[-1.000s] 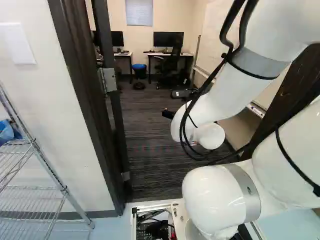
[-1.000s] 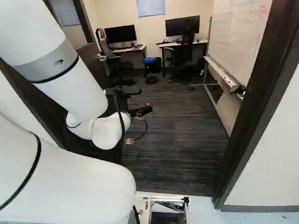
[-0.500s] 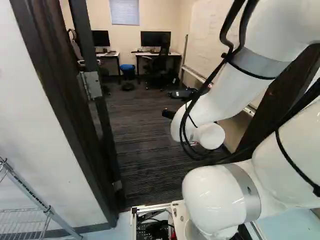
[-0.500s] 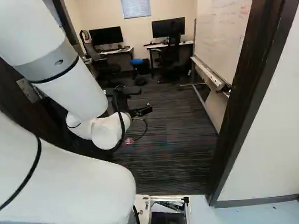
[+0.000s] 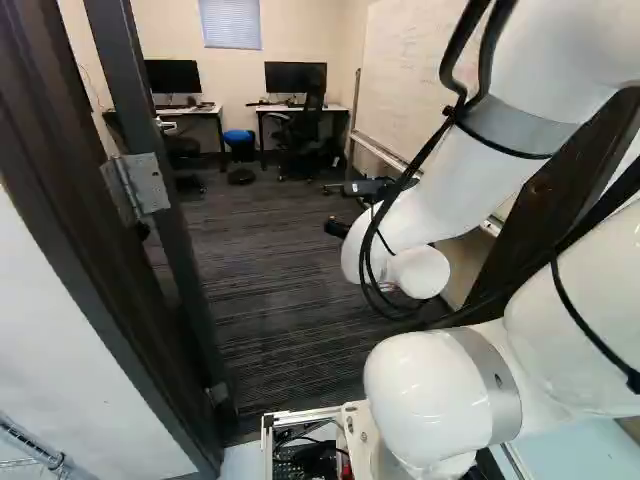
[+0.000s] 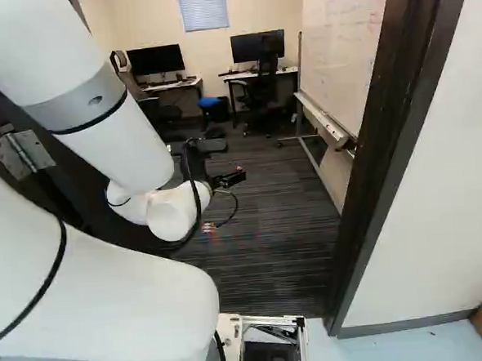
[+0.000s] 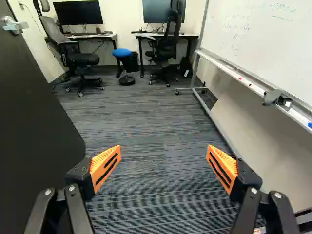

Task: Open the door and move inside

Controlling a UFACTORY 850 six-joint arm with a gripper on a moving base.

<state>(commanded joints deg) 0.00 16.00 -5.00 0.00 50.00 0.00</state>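
Observation:
The dark door (image 7: 34,126) stands swung open into the room, beside my gripper in the wrist view, with its metal handle (image 7: 14,25) near the far edge. A metal hinge (image 5: 140,188) shows at the left of the left base view. My gripper (image 6: 213,145) extends ahead of the arm over the dark carpet in the right base view, its fingertips not distinct there. In the wrist view the gripper (image 7: 164,163) is open, its orange pads wide apart with nothing between them. Neither finger visibly touches the door.
The dark right door post (image 6: 379,156) rises beside the base's path. Beyond the doorway, a whiteboard on a wheeled stand (image 7: 263,53) lines one side. Desks, office chairs (image 7: 80,58) and a blue stool (image 7: 123,52) stand at the far wall. A wire rack (image 5: 35,445) is at the lower left.
The base has moved, turning right and advancing slightly: room and doorway shift left in both base views, and the hinge looks larger. The arm keeps its pose against its lowest joint.

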